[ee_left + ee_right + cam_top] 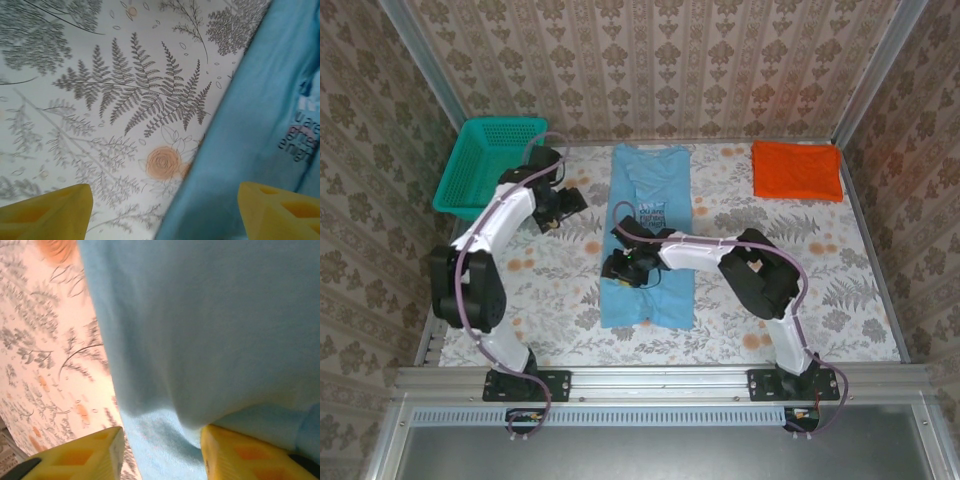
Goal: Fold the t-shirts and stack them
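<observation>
The light blue shirt (650, 300) is laid flat along the middle of the bench (840, 280) as a long, narrow strip. Its long axis runs from the near edge toward the far wall, and the print sits in the far half. No sleeves are seen sticking out at the sides. The orange shirt (797, 170) is seen folded into a rectangle at the far right corner, well apart from the blue one. A teal basket (485, 165) is set at the far left corner.

The right pincer (162, 455) is held low over the left edge of the blue shirt, about two thirds of the way down its length, toward the near end. Its fingers are seen apart, with the shirt's edge lying between them and cloth riding over one finger. No pinch on the cloth can be made out.

The left pincer (165, 217) is held over bare bench just beside that same edge, farther toward the far end. Its fingers are spread wide and nothing is gripped. From it the shirt lies to the right.

The coming move is judged to turn on this left edge. Both pincers are ranged along it, parallel to the long axis. The right one is nearer, already over the cloth. A short shift toward the shirt would be needed from the left one before the edge could be lifted by both.
</observation>
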{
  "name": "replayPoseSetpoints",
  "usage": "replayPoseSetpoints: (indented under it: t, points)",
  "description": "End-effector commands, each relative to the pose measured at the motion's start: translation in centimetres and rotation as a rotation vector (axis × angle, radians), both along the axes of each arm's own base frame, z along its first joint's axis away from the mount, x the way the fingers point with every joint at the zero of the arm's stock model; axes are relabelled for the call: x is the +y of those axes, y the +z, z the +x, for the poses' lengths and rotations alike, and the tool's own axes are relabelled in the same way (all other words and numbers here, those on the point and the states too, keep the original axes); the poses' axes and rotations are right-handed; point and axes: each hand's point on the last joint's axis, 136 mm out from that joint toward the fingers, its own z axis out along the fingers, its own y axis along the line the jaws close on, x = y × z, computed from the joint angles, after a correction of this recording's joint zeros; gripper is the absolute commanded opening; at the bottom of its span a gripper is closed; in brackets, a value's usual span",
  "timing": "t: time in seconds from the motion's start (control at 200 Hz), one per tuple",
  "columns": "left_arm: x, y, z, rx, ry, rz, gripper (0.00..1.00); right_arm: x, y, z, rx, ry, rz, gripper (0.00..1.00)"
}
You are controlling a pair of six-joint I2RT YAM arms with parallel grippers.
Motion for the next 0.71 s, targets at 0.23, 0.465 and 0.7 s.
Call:
replayPoseSetpoints:
  t: [0.23, 0.465, 0.7]
  points:
    - [0.6, -0.4, -7.3, 0.107, -0.101, -0.055, 0.76, -0.5, 7.1, -0.6, -0.206, 0.145, -0.015, 0.58]
    - [-2.3, -5.1, -17.2, 0.377, -0.253, -0.166, 0.55, -10.3, 6.9, -3.9, -0.193, 0.093, -0.030, 0.58]
    - [-5.1, -8.5, -23.5, 0.571, -0.290, -0.302, 0.47, -18.7, 2.4, -10.2, -0.003, 0.024, -0.099, 0.51]
